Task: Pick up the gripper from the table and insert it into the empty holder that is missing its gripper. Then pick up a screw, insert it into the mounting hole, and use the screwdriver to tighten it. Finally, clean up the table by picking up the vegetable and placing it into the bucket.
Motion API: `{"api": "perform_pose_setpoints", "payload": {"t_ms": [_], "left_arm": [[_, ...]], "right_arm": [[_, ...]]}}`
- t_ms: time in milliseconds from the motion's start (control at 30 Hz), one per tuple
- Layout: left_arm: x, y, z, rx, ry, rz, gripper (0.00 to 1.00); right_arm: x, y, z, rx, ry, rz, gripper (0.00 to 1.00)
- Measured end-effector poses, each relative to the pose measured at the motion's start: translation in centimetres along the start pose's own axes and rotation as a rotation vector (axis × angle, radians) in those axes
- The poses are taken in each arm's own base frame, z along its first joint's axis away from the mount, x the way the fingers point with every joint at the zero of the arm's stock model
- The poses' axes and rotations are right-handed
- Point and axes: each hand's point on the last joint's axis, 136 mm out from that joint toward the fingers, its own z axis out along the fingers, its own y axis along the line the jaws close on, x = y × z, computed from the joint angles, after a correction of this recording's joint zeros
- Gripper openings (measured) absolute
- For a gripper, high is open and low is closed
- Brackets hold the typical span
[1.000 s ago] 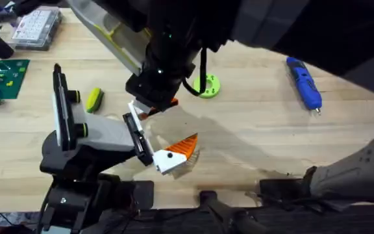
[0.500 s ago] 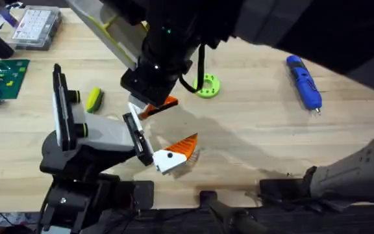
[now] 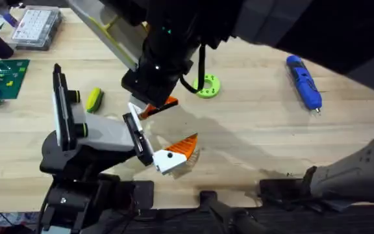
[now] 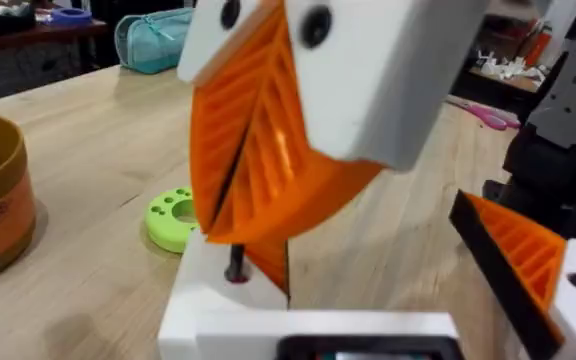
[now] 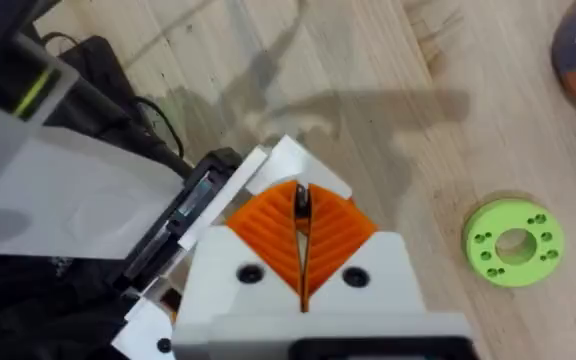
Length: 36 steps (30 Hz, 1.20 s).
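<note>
Closure of the right end effector [image 5: 301, 200]: orange pads together, apparently clamped on the screw [image 3: 166, 103], though the contact itself is hidden. Screw sits off the desk [image 3: 252, 130], at the black end plate of the holder [image 3: 102, 133]. Judged light, rigid; the thin black screw may twist in a pinch, so hold it squarely, mating end free

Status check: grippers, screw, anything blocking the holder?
Right gripper shut on the screw, poised over the holder at its black end plate. Green ring and screwdriver lie apart from the holder.
</note>
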Motion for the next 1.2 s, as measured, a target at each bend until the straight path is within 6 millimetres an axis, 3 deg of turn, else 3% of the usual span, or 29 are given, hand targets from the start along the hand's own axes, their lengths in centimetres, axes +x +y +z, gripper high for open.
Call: {"api": "perform_pose_setpoints", "payload": {"t_ms": [1200], "left_arm": [[0.00,0.00,0.00,0.000,0.000,0.000,0.986]], "right_arm": [[0.31,0.02,-0.01,-0.001,0.013,0.002,0.006]]}}
